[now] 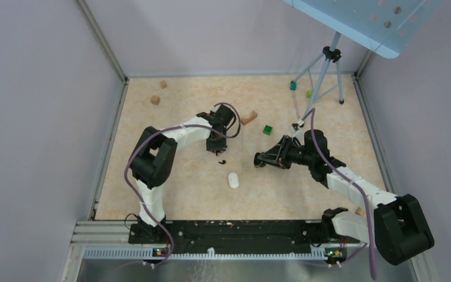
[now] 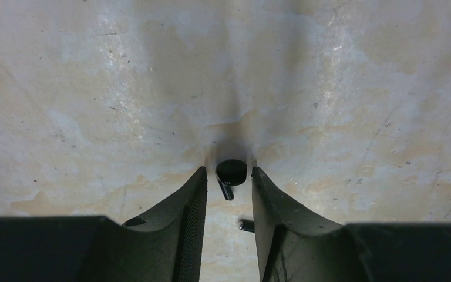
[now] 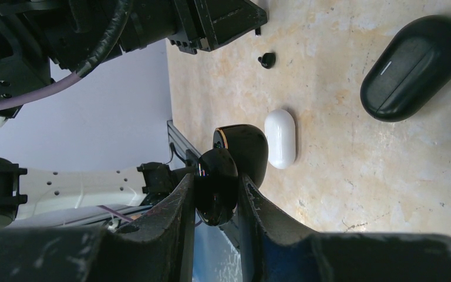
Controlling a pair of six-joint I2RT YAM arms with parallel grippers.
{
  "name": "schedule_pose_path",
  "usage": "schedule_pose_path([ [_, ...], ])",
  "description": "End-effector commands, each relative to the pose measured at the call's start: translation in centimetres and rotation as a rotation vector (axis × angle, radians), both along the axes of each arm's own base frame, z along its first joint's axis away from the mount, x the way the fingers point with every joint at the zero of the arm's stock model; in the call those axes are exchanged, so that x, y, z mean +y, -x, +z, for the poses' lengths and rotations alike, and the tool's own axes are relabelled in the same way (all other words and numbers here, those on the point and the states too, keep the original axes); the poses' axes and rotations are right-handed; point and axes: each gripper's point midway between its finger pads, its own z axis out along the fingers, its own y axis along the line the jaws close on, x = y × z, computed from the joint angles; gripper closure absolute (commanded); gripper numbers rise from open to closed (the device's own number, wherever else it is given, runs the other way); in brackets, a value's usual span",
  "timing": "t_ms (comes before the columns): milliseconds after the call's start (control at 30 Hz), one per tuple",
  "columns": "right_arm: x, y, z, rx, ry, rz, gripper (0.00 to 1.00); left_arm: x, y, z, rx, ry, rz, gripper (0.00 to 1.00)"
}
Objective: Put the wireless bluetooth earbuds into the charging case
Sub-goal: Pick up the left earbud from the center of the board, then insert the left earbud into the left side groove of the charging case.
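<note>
nearest the arm bases, a white capsule is lying on the table just this side of the work, and a low sweep by either arm is likely to be knocking it away. just beyond it is the bigger worry: the black earbud is small, round-headed and slick-looking, so jaws meeting it off-centre are liable to be squirting it out or rolling it over. a second small black piece is sitting just beside one finger's inner face and could be getting pinched along with it. i cannot tell what that piece is. off to the right, the right pincer is clamping a glossy black earbud clear of the table. held on so smooth a shell, it may be twisting once it is pressed in.

as for position, the earbud is lying flat on the table between the fingertips of the left pincer, its stem trailing back between the fingers. that pincer is hanging straight over it, jaws narrow but not touching, a sliver of table showing on either side.
</note>
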Motion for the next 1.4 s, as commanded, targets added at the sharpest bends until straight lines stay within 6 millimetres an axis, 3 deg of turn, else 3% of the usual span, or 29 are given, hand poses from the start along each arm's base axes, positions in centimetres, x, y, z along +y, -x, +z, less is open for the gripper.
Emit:
schedule_pose_path([
  [0,0.3,-0.1,1.5,-0.066,-0.017,0.018,1.0,-0.4,-1.4,0.4,-0.031,0.008,0.023,0.61],
  [200,0.3,-0.1,1.5,-0.066,-0.015,0.018,1.0,-0.4,-1.6,0.5,-0.027,0.001,0.026,0.62],
  [467,0.2,0.0,1.4,-0.066,-0.009,0.016,1.0,-0.5,-1.5,0.3,-0.02,0.001,0.025,0.75],
  [633,0.1,-0.1,1.6,-0.072,-0.01,0.015,1.0,-0.8,-2.1,1.7,-0.062,0.027,0.023,0.78],
  [767,0.5,0.0,2.0,-0.086,-0.029,0.045,1.0,-1.8,-3.5,6.1,-0.223,0.121,-0.027,0.8],
  [933,1.8,0.4,3.8,-0.136,-0.106,0.148,1.0,-2.8,-4.8,14.3,-0.517,0.266,-0.12,0.9],
  [1000,2.2,0.4,4.3,-0.14,-0.129,0.175,1.0,-3.4,-4.8,18.8,-0.675,0.354,-0.169,0.89],
  [1100,2.7,0.2,4.7,-0.133,-0.164,0.199,1.0,-4.1,-3.9,22.6,-0.824,0.454,-0.252,0.89],
  [1200,3.3,0.3,5.1,-0.127,-0.207,0.232,1.0,-5.2,-2.7,24.5,-0.886,0.528,-0.355,0.93],
  [1367,4.0,0.6,5.9,-0.14,-0.267,0.315,1.0,-8.2,1.9,26.2,-0.97,0.69,-0.695,1.0],
])
